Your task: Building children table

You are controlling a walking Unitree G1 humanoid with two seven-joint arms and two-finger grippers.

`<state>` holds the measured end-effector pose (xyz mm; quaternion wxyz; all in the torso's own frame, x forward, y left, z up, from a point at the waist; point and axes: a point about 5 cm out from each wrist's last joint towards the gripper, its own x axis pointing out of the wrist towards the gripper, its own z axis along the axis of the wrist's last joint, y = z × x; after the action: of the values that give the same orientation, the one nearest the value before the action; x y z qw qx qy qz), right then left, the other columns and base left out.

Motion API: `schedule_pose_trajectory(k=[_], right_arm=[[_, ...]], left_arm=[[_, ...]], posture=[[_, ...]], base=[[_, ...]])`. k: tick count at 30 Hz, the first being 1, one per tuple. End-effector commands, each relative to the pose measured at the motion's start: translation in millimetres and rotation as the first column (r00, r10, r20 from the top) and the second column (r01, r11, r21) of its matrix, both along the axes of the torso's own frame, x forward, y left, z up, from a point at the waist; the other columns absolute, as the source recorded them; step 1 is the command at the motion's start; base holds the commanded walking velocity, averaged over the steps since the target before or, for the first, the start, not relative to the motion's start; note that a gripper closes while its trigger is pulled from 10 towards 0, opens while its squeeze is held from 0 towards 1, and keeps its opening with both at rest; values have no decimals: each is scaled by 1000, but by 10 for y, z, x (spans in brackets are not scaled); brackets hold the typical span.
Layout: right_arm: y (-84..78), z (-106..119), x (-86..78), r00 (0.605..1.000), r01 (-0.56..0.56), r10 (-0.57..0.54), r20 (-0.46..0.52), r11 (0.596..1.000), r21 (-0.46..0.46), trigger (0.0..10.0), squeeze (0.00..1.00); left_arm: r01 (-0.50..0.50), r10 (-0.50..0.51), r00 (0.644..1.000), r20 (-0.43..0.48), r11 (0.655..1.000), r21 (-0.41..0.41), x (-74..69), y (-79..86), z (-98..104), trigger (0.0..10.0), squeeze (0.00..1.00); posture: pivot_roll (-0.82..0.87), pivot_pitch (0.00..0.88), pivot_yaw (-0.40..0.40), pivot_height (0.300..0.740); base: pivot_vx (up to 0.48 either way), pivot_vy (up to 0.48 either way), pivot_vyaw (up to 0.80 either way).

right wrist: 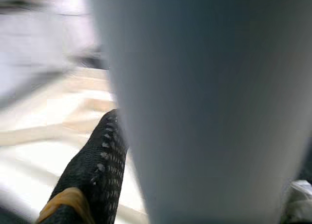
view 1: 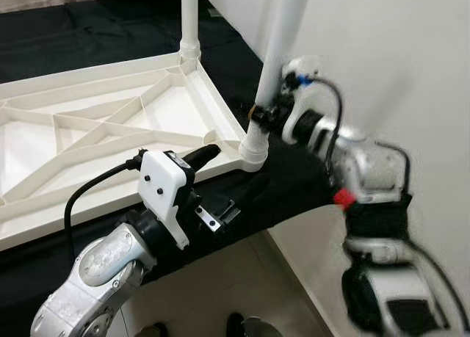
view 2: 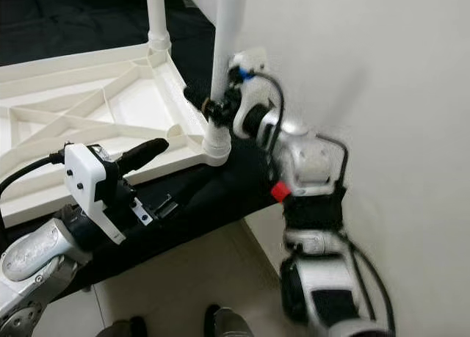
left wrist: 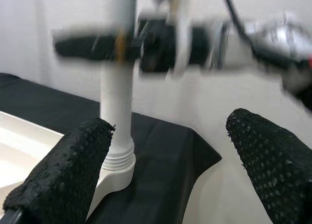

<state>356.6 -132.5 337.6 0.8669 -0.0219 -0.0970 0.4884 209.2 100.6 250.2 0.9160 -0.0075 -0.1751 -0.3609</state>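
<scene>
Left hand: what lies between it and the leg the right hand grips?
Black cloth and the white tabletop's corner lie between the left hand and the leg, seen in the left wrist view.

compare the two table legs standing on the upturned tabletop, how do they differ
The near corner leg is clamped by the right gripper; the far corner leg stands untouched. The near leg leans a little, the far leg looks upright. The near leg shows larger, being closer. Both are white tubes seated in corner sockets of the white tabletop.

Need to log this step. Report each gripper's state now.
Left gripper: open, holding nothing.
Right gripper: shut on the near table leg.
</scene>
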Motion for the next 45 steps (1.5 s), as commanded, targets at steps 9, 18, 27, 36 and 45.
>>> schedule_pose_trajectory(k=[9, 18, 27, 36, 45], right_arm=[[-222, 125, -62, 926, -373, 377, 30, 924, -87, 10000, 0], [-413, -23, -19, 953, -304, 304, -11, 953, -10, 0, 0], [-311, -623, 19, 985, 42, -41, -170, 999, 0, 0, 0], [542, -1081, -326, 804, 562, -564, -187, 824, -68, 0, 0], [629, -807, -139, 866, 479, -476, -157, 878, -18, 10000, 0]], left_arm=[[1, -1, 1000, -8, 1000, 1, -57, -4, -4, 10000, 0], [-4, 4, 1000, -6, 1000, 1, -63, 8, 8, 10000, 0], [-10, 10, 1000, -10, 1000, -2, -44, 30, -8, 10000, 0], [6, -6, 1000, 0, 1000, -5, 16, 0, -2, 10000, 0], [-6, 6, 1000, 23, 1000, 2, 52, 14, 29, 10000, 0]], posture=[[46, 271, -133, 740], [47, 275, -128, 740], [47, 265, -119, 740], [30, 233, -112, 740], [30, 209, -117, 740]], base=[[0, 0, 0], [0, 0, 0], [0, 0, 0], [0, 0, 0], [0, 0, 0]])
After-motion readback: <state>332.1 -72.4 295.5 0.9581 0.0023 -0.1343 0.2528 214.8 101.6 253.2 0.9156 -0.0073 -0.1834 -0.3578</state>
